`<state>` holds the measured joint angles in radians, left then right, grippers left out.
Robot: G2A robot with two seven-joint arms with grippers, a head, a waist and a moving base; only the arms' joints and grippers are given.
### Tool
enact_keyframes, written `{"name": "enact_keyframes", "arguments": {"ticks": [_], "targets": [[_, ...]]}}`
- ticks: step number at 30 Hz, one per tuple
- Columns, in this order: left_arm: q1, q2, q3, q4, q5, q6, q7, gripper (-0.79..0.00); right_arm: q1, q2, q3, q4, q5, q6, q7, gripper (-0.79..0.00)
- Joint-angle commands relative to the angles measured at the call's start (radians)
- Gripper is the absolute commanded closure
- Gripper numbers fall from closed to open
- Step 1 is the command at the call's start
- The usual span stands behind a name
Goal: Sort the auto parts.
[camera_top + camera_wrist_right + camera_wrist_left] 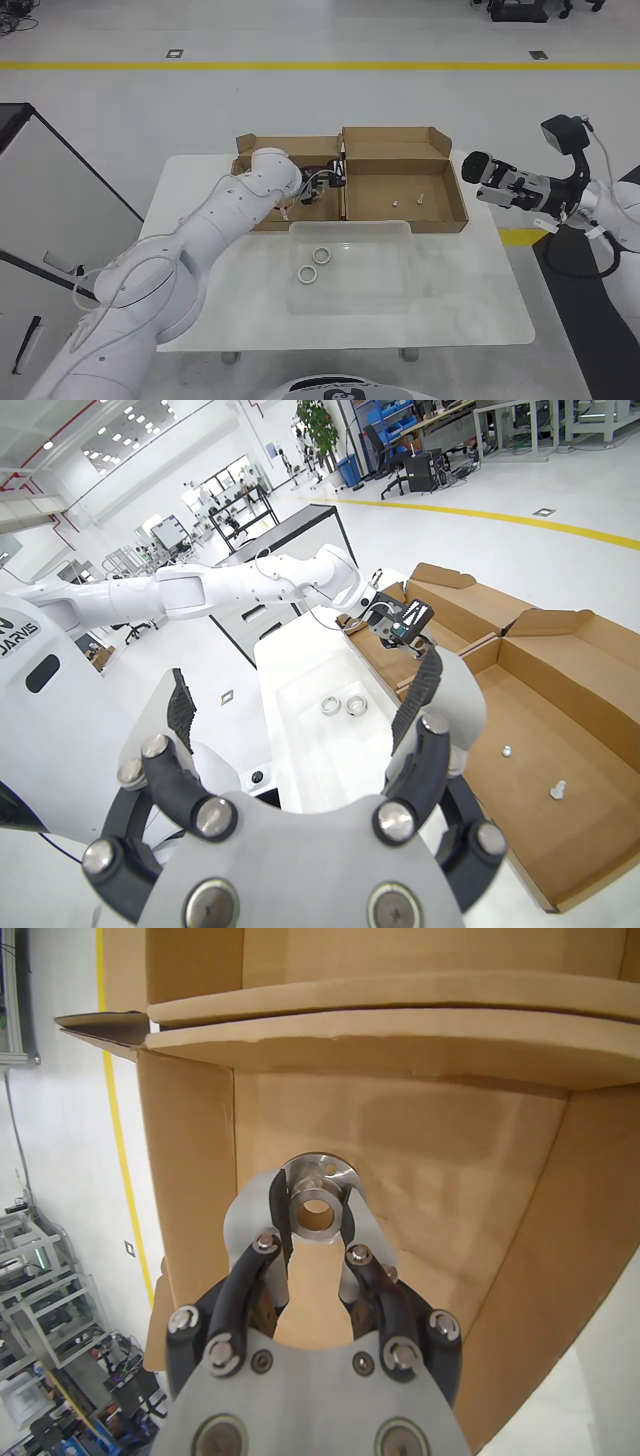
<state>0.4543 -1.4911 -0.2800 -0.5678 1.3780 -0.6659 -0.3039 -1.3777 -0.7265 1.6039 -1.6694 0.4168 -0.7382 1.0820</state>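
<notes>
Jaws of the left gripper (313,1202) pinch a silver flanged metal bushing (320,1169) inside the left-hand brown cardboard box (450,1153); the right gripper (302,685), jaws spread, hangs well apart from that box.

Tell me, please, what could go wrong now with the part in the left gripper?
1. The left gripper pinches the flanged bushing only by its smooth narrow sleeve, so it might slip or tilt.
2. The walls of the cardboard box rise close beside the gripper; lifting out might catch a flap.
</notes>
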Motion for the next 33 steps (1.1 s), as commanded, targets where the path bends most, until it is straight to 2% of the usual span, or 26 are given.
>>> {"name": "enact_keyframes", "arguments": {"ticks": [1,8,9,12,13,14,15,22,28,33], "targets": [[0.000,-0.013,0.005,0.026,0.011,0.001,0.009,0.000,0.000,0.000,0.000,0.000,0.000,0.000,0.000,-0.785],[-0.003,-0.052,0.016,0.099,0.046,-0.003,0.026,0.000,0.000,0.000,0.000,0.000,0.000,0.000,0.000,-0.785],[-0.003,-0.056,0.016,0.107,0.049,-0.003,0.030,-0.022,0.000,0.000,0.000,0.000,0.000,0.000,0.000,-0.785],[-0.006,-0.069,0.015,0.130,0.055,-0.003,0.039,-0.363,0.000,0.000,0.000,0.000,0.000,0.000,0.000,-0.785],[-0.006,-0.073,0.014,0.137,0.056,-0.002,0.043,-0.631,0.000,0.000,0.000,0.000,0.000,0.000,0.000,-0.785],[-0.007,-0.076,0.014,0.144,0.057,-0.002,0.045,-0.760,0.000,0.000,0.000,0.000,0.000,0.000,0.000,-0.785],[-0.008,-0.080,0.013,0.150,0.059,-0.003,0.048,-0.785,0.000,0.000,0.000,0.000,0.000,0.000,0.000,-0.785],[-0.031,-0.097,0.000,0.180,0.059,-0.023,0.054,-0.785,0.000,0.000,0.000,0.000,0.000,0.000,0.000,-0.785],[-0.066,-0.101,-0.006,0.167,0.092,-0.011,0.090,-0.785,0.000,0.000,0.000,0.000,0.000,0.000,0.000,-0.785],[-0.102,-0.096,-0.014,0.123,0.111,-0.081,0.088,-0.785,0.000,0.000,0.000,0.000,0.000,0.000,0.000,-0.785]]}}
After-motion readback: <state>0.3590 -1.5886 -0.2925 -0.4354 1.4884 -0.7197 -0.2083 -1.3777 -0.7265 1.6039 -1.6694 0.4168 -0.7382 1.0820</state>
